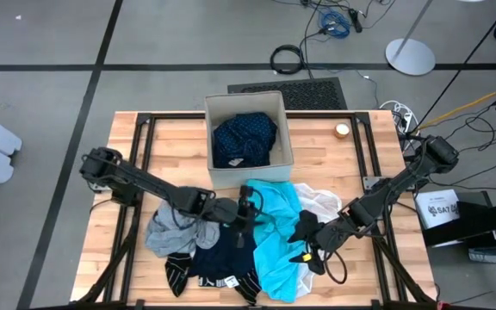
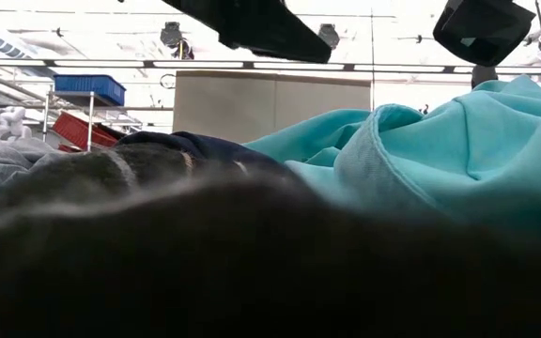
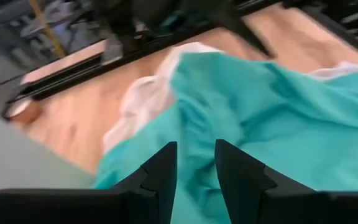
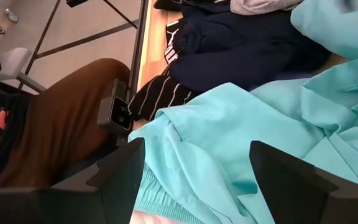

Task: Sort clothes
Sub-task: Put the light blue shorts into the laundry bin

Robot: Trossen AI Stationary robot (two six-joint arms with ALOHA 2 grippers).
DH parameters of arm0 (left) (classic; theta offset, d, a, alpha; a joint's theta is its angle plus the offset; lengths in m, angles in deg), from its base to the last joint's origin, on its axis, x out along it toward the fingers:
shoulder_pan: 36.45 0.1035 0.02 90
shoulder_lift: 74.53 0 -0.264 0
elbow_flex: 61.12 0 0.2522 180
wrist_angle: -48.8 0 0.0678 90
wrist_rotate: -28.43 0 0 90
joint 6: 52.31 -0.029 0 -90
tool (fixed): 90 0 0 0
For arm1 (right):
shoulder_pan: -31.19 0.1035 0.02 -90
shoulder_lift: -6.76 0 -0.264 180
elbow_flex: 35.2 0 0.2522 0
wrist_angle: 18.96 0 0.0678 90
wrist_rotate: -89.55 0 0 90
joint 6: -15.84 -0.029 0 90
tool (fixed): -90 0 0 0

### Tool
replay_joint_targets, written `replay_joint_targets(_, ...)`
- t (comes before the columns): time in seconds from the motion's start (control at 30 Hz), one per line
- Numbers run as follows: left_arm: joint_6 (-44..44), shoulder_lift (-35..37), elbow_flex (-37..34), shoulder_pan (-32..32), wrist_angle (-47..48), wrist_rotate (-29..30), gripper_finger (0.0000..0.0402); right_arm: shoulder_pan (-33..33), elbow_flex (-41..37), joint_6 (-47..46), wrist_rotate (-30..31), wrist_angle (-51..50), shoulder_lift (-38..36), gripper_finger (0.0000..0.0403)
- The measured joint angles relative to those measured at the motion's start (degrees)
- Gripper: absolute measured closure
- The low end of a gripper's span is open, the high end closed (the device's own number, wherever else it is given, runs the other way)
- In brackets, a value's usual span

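A pile of clothes lies on the table's near half: a grey top (image 1: 169, 231), a navy garment (image 1: 222, 258), a turquoise shirt (image 1: 274, 245), a white sheer piece (image 1: 321, 205) and black striped socks (image 1: 177, 274). The navy dotted piece (image 1: 244, 138) lies inside the beige box (image 1: 284, 155). My left gripper (image 1: 248, 215) hangs open, its gap narrow, over the turquoise shirt's (image 3: 278, 118) left far part. My right gripper (image 1: 306, 245) stands wide open over the shirt's (image 4: 241, 137) right side. Neither touches the cloth.
The beige box stands at the table's far middle. A small round roll (image 1: 342, 130) lies at the far right. Black frame rails (image 1: 140, 164) run along both sides. A person's leg in brown trousers (image 4: 61, 124) shows beyond the table's near edge. Dark cloth fills the low view's front.
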Motion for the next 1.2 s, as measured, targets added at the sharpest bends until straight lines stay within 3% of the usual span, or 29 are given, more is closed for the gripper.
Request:
replay_joint_targets(0.23, 1.6, -1.25, 0.09, 1.62, 0.24, 2.98, 0.0283, -0.02, 0.02, 0.13, 0.01, -0.2, -0.02, 0.0124)
replay_joint_targets(0.93, 4.69, -7.26, 0.04, 4.89, -0.14, 2.11, 0.0287, -0.02, 0.02, -1.35, 1.36, -0.9, -0.04, 0.0124)
replay_joint_targets(1.03, 4.7, -7.04, 0.39, 4.8, 0.04, 3.8, 0.0311, -0.02, 0.02, -1.81, 1.33, -1.03, -0.04, 0.0124)
replay_joint_targets(1.2, 4.7, -7.02, 2.25, 4.59, -0.1, 4.56, 0.0384, -0.02, 0.02, -1.88, 1.32, -1.09, -0.04, 0.0124)
